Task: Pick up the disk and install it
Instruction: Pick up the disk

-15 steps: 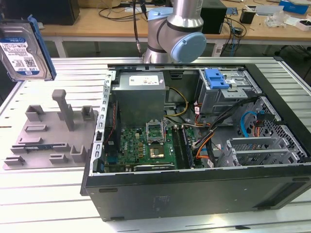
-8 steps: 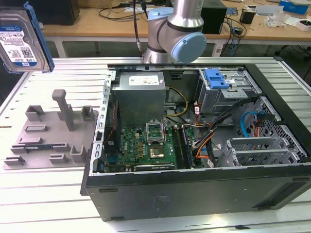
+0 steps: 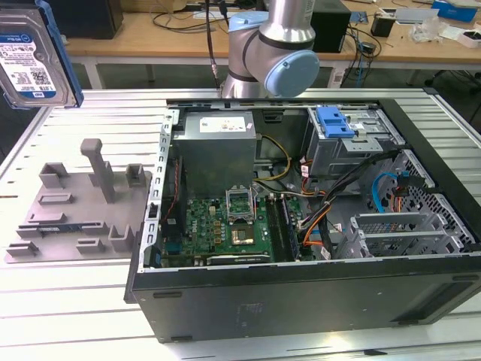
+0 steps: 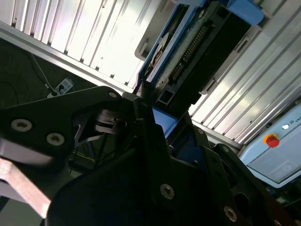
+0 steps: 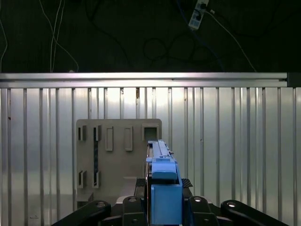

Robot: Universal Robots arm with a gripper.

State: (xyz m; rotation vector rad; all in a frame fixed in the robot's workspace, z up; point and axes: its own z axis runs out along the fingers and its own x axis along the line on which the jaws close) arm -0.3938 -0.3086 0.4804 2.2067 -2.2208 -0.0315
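The disk [image 3: 31, 60], a silver hard drive with a white-and-blue label in a blue carrier, hangs in the air at the exterior view's upper left, above the slatted table. In the first wrist view the disk [image 5: 162, 174] shows edge-on, standing up between the black fingers of my gripper [image 5: 164, 190], over a grey fixture plate [image 5: 117, 155]. In the second wrist view the disk [image 4: 197, 47] shows its connector edge and juts out from the gripper [image 4: 160, 117], which is shut on it.
An open computer case [image 3: 301, 301] lies on the table, with a grey power-supply box [image 3: 218, 150], a motherboard [image 3: 225, 226] and a bare blue bracket [image 3: 334, 120] at the drive bay. The grey fixture plate [image 3: 75, 203] sits to the case's left. The arm's base [image 3: 274, 45] stands behind the case.
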